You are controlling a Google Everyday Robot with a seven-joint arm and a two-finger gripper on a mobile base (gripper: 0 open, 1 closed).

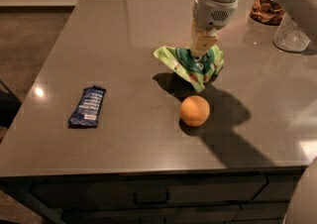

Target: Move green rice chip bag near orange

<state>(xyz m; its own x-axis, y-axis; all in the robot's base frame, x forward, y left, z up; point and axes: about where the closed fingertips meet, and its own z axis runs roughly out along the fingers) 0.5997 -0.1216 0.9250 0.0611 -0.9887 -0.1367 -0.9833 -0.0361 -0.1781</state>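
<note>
Pincer [201, 53] holding one green bag [197, 72], one orange [194, 110] loose on the table

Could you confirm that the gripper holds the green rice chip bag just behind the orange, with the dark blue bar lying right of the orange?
Not quite: the camera view shows the dark blue bar lying left of the orange, not right. The gripper does hold the green rice chip bag just behind the orange.

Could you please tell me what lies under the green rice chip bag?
Only its shadow on the grey table shows beneath the green rice chip bag, which the tool holds from above. The tabletop directly under it is covered.
</note>
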